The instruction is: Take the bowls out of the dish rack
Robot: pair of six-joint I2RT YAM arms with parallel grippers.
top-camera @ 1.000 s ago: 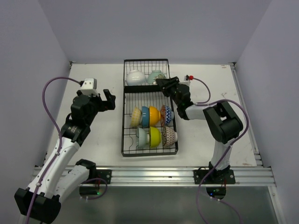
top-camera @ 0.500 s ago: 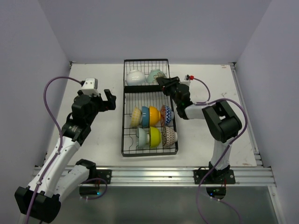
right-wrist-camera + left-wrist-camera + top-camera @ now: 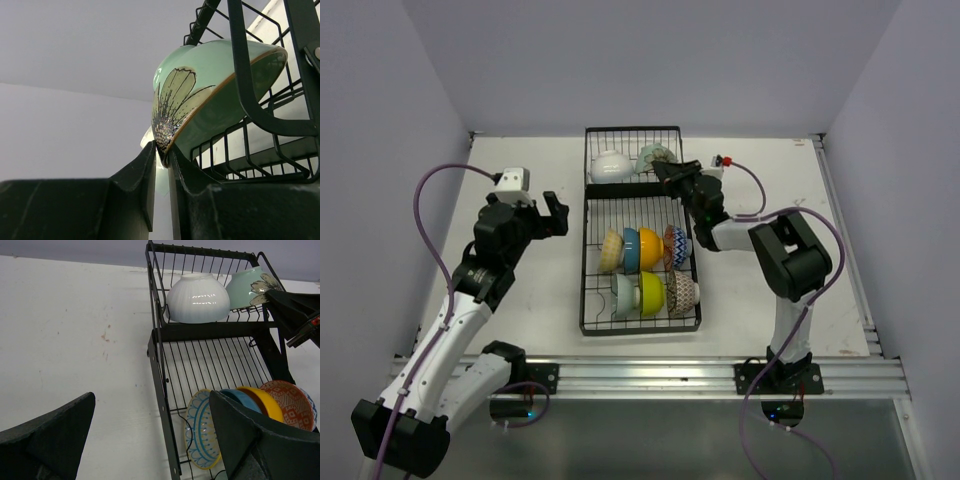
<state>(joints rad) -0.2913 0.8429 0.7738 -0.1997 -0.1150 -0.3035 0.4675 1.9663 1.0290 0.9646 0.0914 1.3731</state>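
The dish rack (image 3: 625,212) is sitting on the table (image 3: 555,290); in its far section the left bowl (image 3: 609,166) is lying beside the right bowl (image 3: 650,155), and two rows of bowls (image 3: 650,250) are standing nearer

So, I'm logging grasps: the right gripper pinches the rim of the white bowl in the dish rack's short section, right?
No: the right gripper pinches the rim of the mint green bowl in the dish rack's short section. The right wrist view shows it.

Black wire dish rack (image 3: 588,300) running near to far mid-tabletop (image 3: 800,200), far short section holding white ribbed bowl (image 3: 609,166) and tilted mint green bowl (image 3: 652,157), its flower-patterned rim pinched in right pincer (image 3: 162,148), near long section holding rows of four bowls (image 3: 650,248) and three bowls (image 3: 651,292) on edge.
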